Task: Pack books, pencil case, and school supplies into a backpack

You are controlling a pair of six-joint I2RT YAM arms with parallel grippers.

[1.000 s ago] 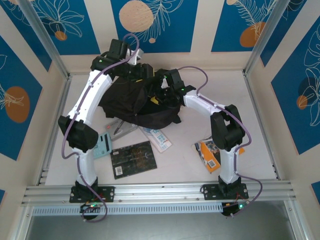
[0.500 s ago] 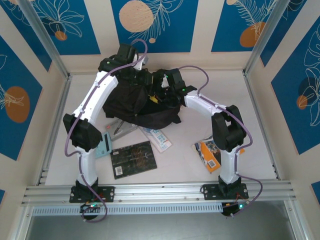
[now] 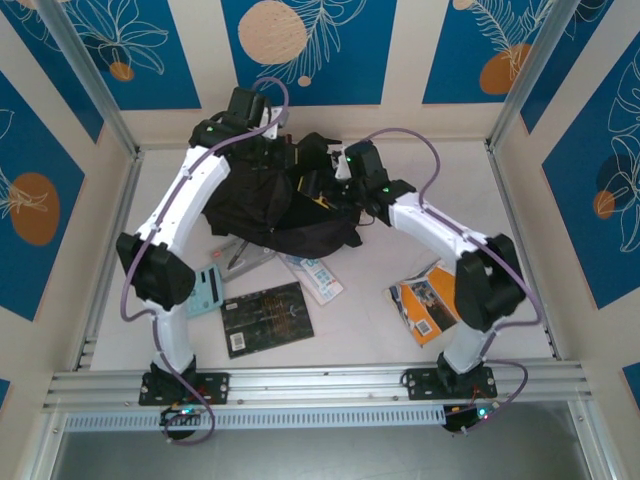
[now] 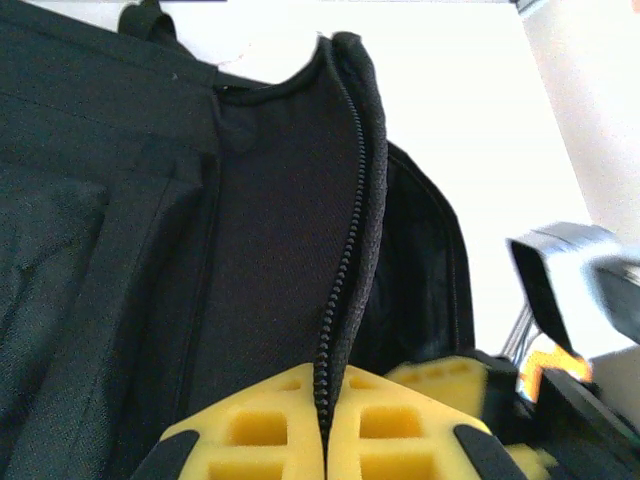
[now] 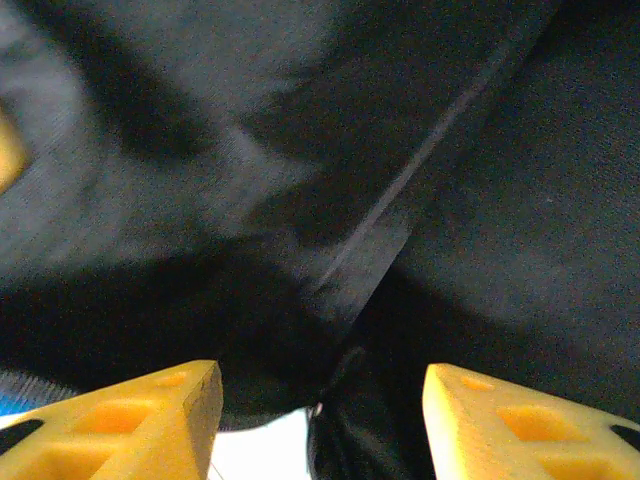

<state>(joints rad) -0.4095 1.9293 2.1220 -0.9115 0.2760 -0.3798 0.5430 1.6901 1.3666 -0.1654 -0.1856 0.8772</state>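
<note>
The black backpack (image 3: 262,205) lies at the back of the table. My left gripper (image 4: 325,425) is shut on the backpack's zip edge (image 4: 345,260) and holds it up; from above, the left gripper (image 3: 292,158) is at the bag's top. My right gripper (image 5: 320,420) stands open against black fabric (image 5: 440,200) without pinching it; from above, the right gripper (image 3: 322,188) is at the bag's right side. A black gold-patterned book (image 3: 265,317) and an orange-and-black book (image 3: 425,305) lie in front. Supplies near the bag: a clear blue-printed packet (image 3: 315,277), a teal piece (image 3: 207,288), a grey pouch (image 3: 243,256). The pencil case is the grey pouch.
Aluminium frame rails (image 3: 300,383) run along the near edge, and posts stand at the back corners. Walls close in the table on three sides. The right arm's elbow (image 3: 487,282) hangs over the orange-and-black book.
My left gripper has closed on the backpack's zip edge. The right arm's elbow has swung right, and its wrist has shifted a little up and right at the bag.
</note>
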